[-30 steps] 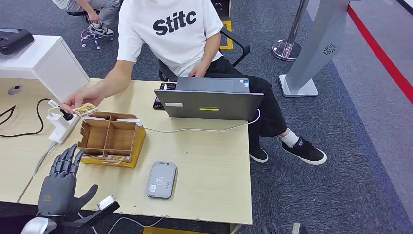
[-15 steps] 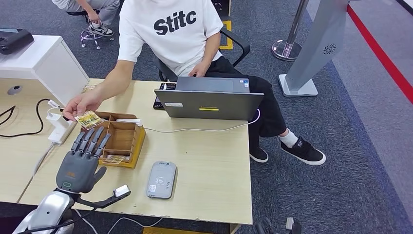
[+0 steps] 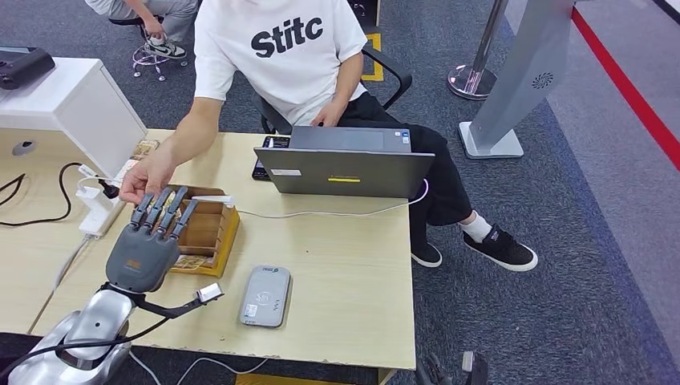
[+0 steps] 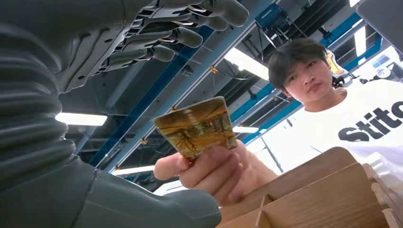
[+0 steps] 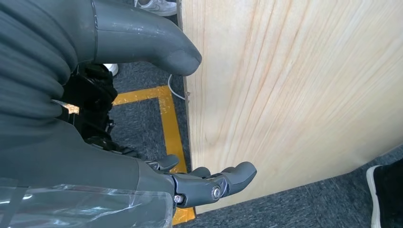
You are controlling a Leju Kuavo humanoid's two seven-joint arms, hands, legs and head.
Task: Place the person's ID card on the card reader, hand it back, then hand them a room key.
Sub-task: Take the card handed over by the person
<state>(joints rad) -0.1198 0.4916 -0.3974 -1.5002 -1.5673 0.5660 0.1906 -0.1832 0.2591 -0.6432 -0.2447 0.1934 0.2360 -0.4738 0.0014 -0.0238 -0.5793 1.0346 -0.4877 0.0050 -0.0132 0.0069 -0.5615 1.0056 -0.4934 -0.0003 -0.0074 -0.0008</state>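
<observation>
Left hand [image 3: 144,255] is raised over the wooden divider box [image 3: 210,233] at the left part of the table [image 3: 345,273], fingers [image 3: 164,210] spread and stretched toward the person's hand [image 3: 147,178]. Nothing is gripped; thumb and fingers are seen well apart in the left wrist view [image 4: 157,33]. ID card [image 4: 197,127] is pinched in the person's hand [image 4: 214,173], between the robot's thumb and fingers but touching neither. In the head view the card is hidden behind the robot fingers.

Card reader [image 3: 266,295], grey, is lying flat near the front edge of the table, right of the box and apart from it. A card [image 3: 189,261] is seen in the near compartment of the box; whether it is the room key cannot be told.

Right hand [image 5: 142,118] is seen hanging beside a wooden panel [image 5: 294,85], fingers loosely curled, thumb out, nothing held.

Laptop [image 3: 345,164] is set at the far side of the table, in front of the seated person [image 3: 281,56]. A white power strip [image 3: 100,210] is lying left of the box.
</observation>
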